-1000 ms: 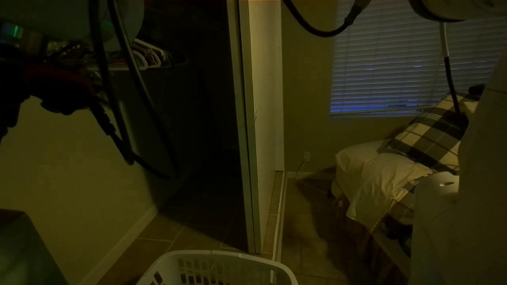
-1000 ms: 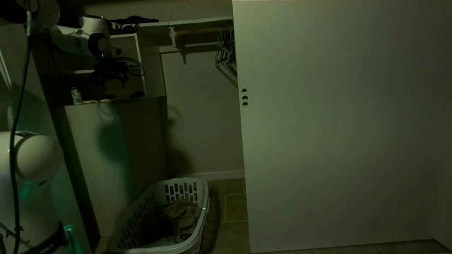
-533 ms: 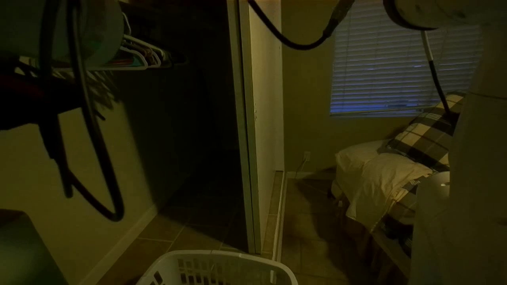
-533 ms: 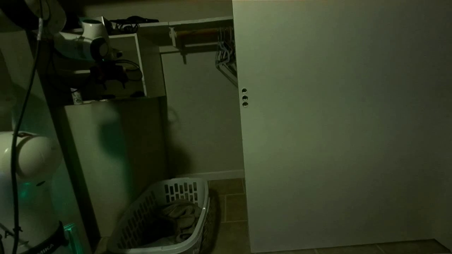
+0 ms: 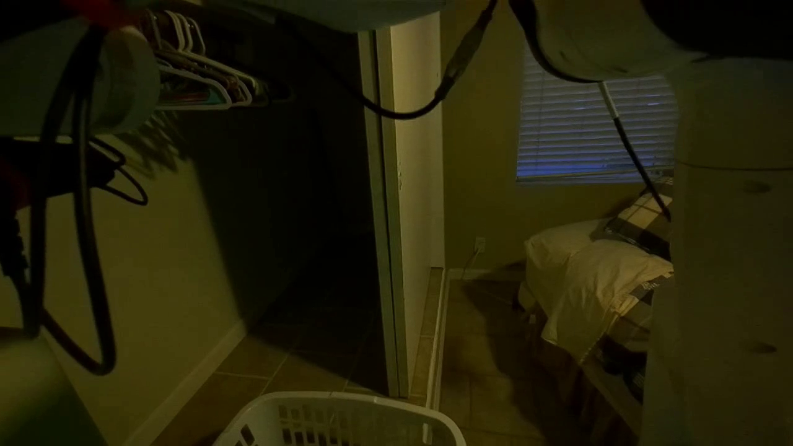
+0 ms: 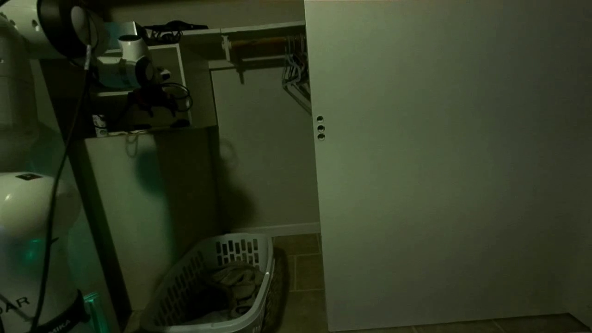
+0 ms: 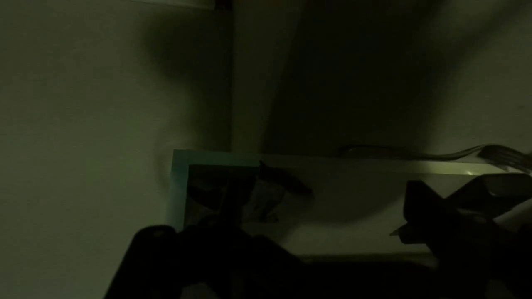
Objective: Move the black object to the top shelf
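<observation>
Well, my hand (image 7: 322, 207) was nearest, its jaws parted wide in the wrist view. Beyond it, black objects (image 6: 180, 123) lay on the lower surface (image 7: 353, 241) of the cabinet (image 6: 199, 99); I couldn't tell which one the task meant. Higher and farther off, a dark tangle (image 6: 178, 26) rested on the top shelf (image 6: 263, 28), and below it hangers (image 6: 298, 69) hung farther along.
</observation>
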Robot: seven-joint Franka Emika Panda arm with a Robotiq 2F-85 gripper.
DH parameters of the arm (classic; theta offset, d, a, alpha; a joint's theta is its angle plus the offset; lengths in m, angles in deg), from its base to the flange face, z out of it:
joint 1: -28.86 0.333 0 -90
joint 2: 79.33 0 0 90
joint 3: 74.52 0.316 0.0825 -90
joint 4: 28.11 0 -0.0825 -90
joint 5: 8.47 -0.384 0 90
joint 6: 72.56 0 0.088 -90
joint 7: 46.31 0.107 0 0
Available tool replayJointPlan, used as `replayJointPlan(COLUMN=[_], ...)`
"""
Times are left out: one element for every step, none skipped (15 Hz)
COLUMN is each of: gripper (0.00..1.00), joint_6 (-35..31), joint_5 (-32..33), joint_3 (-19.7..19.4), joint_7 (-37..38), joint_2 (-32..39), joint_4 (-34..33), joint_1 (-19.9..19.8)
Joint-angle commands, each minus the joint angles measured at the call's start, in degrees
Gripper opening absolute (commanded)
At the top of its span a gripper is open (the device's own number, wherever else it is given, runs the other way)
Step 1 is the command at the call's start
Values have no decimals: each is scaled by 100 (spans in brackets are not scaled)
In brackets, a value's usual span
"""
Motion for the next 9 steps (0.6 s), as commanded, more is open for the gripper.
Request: replayJointPlan(gripper=[100, 100, 100, 100, 100, 100, 100, 100, 100], joint_6=[19, 8, 20, 55, 65, 55, 53, 43, 54], joint_5=[276, 283, 310, 294, 346, 374, 398, 454, 498], joint_3=[38, 20, -1, -8, -41, -68, -96, -133, -163], joint_7=[482, 552, 613, 636, 698, 753, 816, 880, 948], joint_2=[512, 597, 675, 748, 806, 851, 871, 897, 921], joint_4=[-696, -799, -902, -990, -1049, -1076, -1080, -1084, -1109], joint_1=[80, 110, 150, 178, 222, 258, 285, 316, 349])
